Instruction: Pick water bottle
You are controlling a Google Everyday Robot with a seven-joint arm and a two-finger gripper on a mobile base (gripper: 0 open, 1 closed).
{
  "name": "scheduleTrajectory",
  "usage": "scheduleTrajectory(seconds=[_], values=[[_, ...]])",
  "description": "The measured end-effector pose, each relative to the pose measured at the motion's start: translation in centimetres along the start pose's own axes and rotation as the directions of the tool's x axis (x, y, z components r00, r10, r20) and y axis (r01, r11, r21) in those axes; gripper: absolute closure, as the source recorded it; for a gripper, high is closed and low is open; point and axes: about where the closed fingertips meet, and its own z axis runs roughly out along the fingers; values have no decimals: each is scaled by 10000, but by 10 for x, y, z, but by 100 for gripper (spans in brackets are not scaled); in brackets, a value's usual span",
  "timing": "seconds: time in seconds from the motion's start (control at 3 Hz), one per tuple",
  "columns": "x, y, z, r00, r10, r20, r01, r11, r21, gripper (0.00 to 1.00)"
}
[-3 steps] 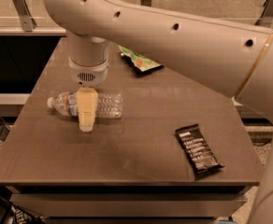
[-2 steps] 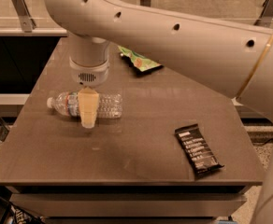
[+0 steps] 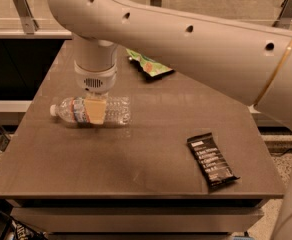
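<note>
The water bottle [image 3: 117,111] lies on its side on the brown table [image 3: 136,154], left of centre, with its white cap pointing left and the red-and-white label band near the neck. My gripper [image 3: 95,109] hangs straight down from the big white arm and sits right at the bottle's label end. Its cream-coloured tip covers part of the bottle. The bottle rests on the table.
A black snack bar [image 3: 212,161] lies at the front right of the table. A green snack bag [image 3: 148,64] lies at the back, partly under my arm. The table's front edge runs near the bottom; a dark gap lies beyond its left edge.
My gripper's tip has drawn back from the near side of the bottle and now sits over the bottle itself. The bottle has not moved.
</note>
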Motion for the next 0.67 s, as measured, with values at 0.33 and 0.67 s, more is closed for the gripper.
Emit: scheduleTrajectory(seconds=[0.33,0.67], values=[[0,0,0,10000,-7,7,7,10000,18,87],[-1,0,0,10000,-15,14,15,10000,35,100]])
